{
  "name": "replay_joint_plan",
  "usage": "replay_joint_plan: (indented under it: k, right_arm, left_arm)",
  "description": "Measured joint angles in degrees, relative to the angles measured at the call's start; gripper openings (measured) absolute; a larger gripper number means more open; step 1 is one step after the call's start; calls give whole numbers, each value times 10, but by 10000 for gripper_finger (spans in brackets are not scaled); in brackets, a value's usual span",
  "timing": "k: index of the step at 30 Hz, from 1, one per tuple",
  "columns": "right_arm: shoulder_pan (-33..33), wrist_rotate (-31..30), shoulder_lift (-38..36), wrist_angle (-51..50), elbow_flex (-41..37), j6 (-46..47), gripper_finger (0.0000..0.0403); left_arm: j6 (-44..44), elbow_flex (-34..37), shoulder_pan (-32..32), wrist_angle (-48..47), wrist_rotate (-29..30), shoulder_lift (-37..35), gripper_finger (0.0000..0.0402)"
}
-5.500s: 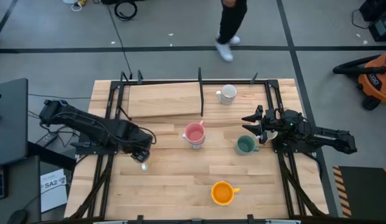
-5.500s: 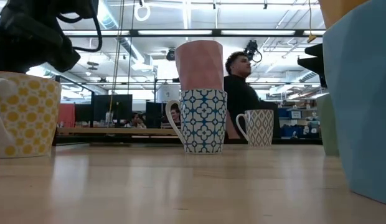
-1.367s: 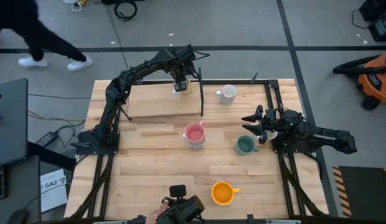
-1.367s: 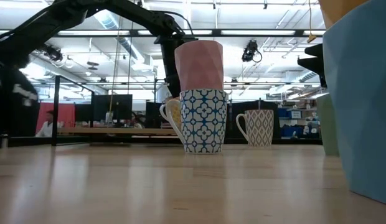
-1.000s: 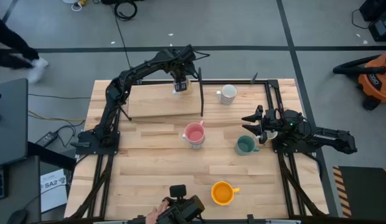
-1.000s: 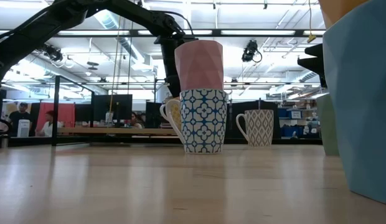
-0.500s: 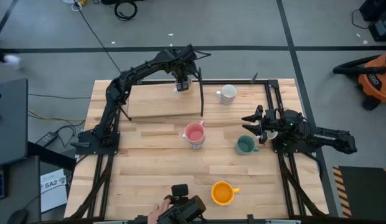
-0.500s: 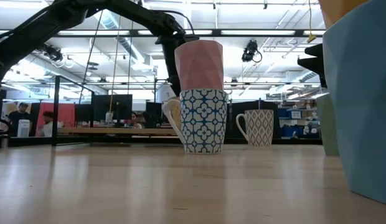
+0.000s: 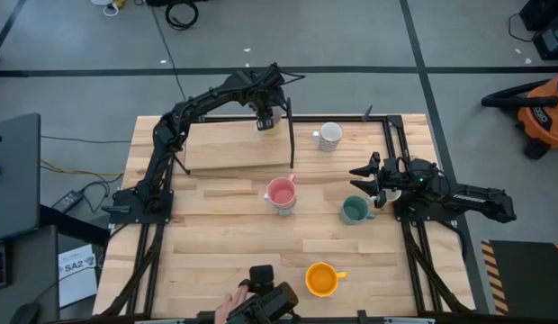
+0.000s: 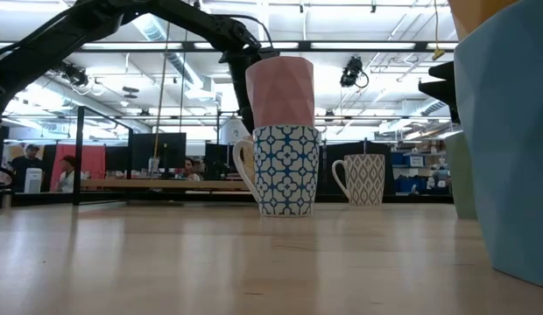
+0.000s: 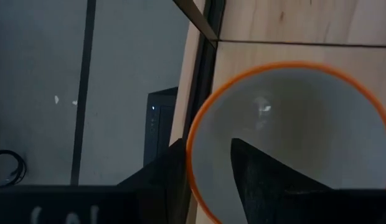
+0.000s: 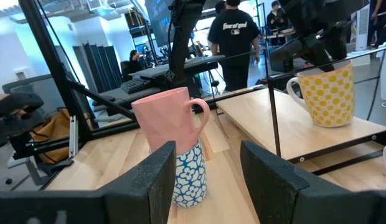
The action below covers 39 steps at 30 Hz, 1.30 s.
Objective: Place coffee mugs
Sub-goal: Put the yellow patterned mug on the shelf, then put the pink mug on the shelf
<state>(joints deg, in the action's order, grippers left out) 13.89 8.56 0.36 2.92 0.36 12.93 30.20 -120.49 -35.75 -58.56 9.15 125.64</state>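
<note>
Carried from the left-hand middle of the table (image 9: 225, 261) to the raised board (image 9: 234, 144) at its far edge over the last few seconds — that sums up the yellow-patterned mug (image 12: 324, 93). Now let go by the left gripper (image 9: 265, 117), its fingers apart astride the rim, one finger inside the orange-rimmed bowl (image 11: 286, 149) and one outside, as the left wrist view shows. Set at the board's far right corner, hard by the upright black post (image 9: 290, 135). Barely any drift across the last second — only a slight creep toward that post — so likely resting on the wood; contact itself not visible from overhead, though the right wrist view suggests the base at board level.

Meaning for the task: one mug about delivered, withdrawing the gripper the probable next step, grip already let go.

Elsewhere, nothing shifted. Pink mug (image 9: 281, 192) stacked in the blue-patterned mug (image 10: 286, 171) near the table's centre; white patterned mug (image 9: 329, 136) near the far edge, right of the post; dark green mug (image 9: 355, 211) just beside the right gripper (image 9: 369, 174), parked toward the right edge with fingers spread and empty; orange mug (image 9: 322, 279) close to the near edge. At that near edge, a person's hand with a dark device (image 9: 261, 304), newly arrived.
</note>
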Motion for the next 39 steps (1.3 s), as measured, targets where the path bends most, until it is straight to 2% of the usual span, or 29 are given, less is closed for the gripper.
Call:
replay_joint_plan:
  k: [17,23,31,35,39]
  right_arm:
    - [0,0,0,0,0,0,185]
    - [0,0,0,0,0,0,185]
    - [0,1,0,0,0,0,185]
    - [0,1,0,0,0,0,185]
    - [0,1,0,0,0,3,185]
  left_arm:
    - [0,0,0,23,8,-7,133]
    - [0,-43,4,4,16,-9,133]
    - [-7,-144,19,-79,16,-10,133]
    - [-27,-133,30,-96,16,-39,133]
    - [-60,-133,44,-154,14,-64,133]
